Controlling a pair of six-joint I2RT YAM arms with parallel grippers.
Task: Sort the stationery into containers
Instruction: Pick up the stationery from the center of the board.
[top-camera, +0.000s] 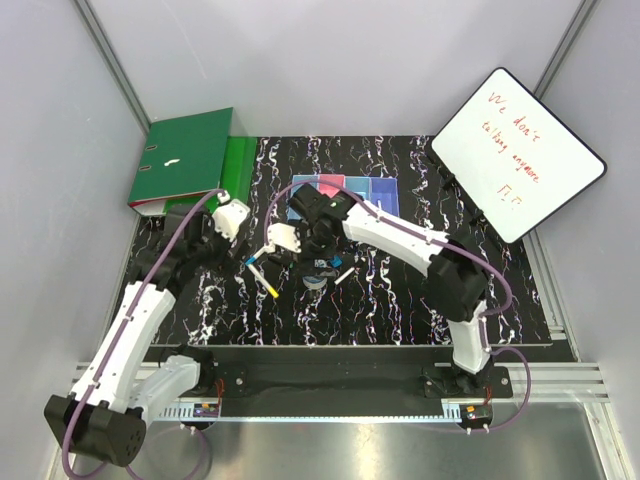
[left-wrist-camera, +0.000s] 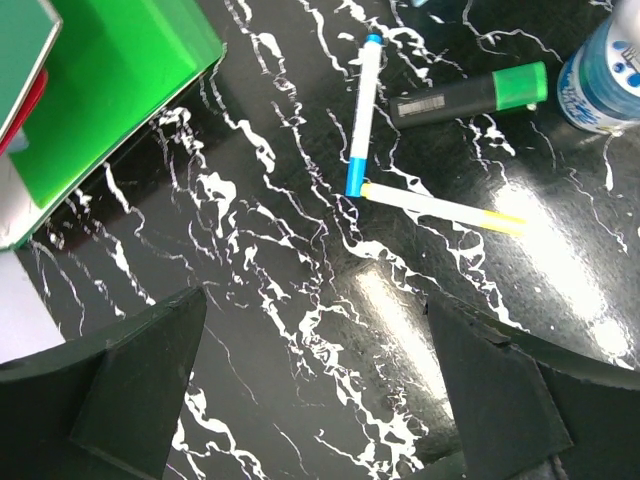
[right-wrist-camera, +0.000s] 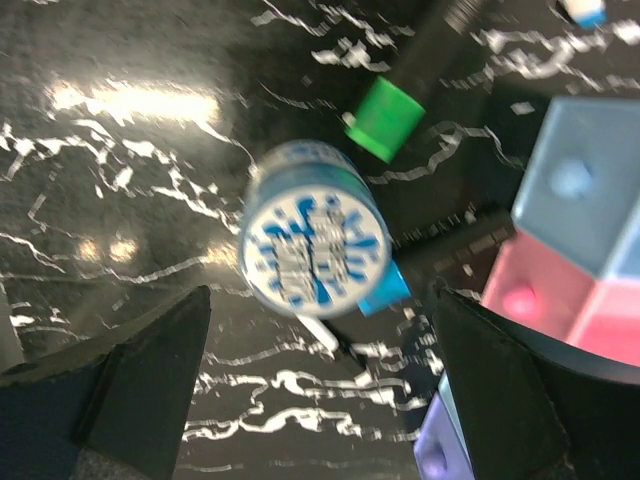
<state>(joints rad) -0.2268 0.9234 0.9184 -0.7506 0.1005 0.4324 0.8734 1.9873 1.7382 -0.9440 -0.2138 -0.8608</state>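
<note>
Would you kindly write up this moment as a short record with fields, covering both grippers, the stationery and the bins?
left gripper: open, holding nothing
right gripper: open, with the round blue-and-white item framed between its fingers; height over it unclear
markers: blue-capped marker and yellow-capped marker lie on the table, ends meeting
highlighter: black highlighter with green cap, lying near the round item
bins: light blue bin, pink bin, purple bin, adjoining
background: green binder, whiteboard

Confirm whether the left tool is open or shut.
Open: the left tool has its fingers spread wide, with nothing but tabletop between them.
</note>
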